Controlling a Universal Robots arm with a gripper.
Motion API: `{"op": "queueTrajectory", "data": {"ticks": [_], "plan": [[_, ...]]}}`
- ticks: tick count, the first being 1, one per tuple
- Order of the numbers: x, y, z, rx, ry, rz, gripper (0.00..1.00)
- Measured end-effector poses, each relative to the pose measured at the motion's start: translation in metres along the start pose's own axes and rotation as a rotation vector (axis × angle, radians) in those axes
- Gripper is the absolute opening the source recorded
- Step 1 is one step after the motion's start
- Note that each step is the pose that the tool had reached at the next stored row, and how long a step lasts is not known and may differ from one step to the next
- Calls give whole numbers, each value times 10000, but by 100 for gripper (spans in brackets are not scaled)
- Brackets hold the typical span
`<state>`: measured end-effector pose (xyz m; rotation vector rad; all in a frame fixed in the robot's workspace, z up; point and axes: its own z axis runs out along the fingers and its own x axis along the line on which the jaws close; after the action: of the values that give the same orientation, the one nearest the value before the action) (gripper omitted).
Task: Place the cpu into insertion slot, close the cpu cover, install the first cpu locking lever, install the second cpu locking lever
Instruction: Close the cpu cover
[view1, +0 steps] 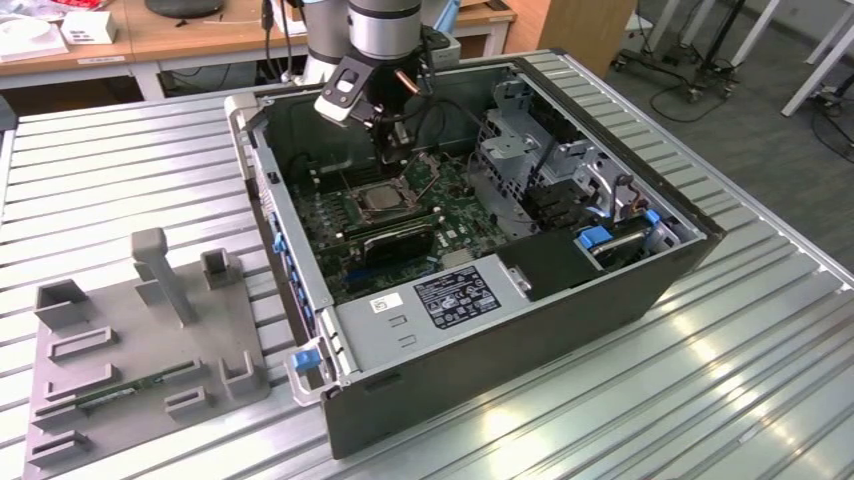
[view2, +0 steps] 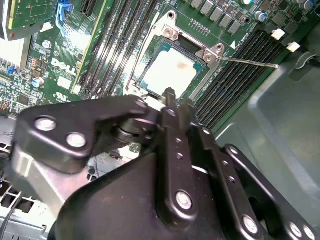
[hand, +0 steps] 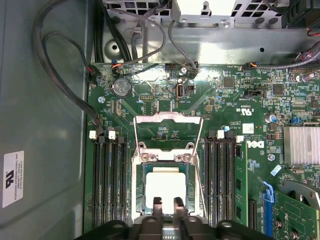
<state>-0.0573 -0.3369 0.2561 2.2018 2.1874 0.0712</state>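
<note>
First wrist view, jaws slightly parted and empty over the seated cpu (hand: 165, 184): lower the raised cpu cover (hand: 168, 117) squarely, probably pushing near its free edge.

Matt metal cpu (hand: 165, 185), shiny cpu cover (hand: 168, 116)

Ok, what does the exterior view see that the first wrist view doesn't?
Exterior view: the whole computer case, the ribbed metal table under it, and a grey holder plate at the exterior view's left.
First wrist view: a round coin battery, dark cables along the case wall, and a white sticker.
Both: the cpu sitting in the insertion slot on the green motherboard, with the gripper near it.
</note>
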Motion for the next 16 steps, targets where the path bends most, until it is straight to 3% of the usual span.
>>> {"op": "queueTrajectory", "data": {"ticks": [3,16], "plan": [[0,0,-1,0,0,0,11],[0,-1,12,1,-1,0,11]]}}
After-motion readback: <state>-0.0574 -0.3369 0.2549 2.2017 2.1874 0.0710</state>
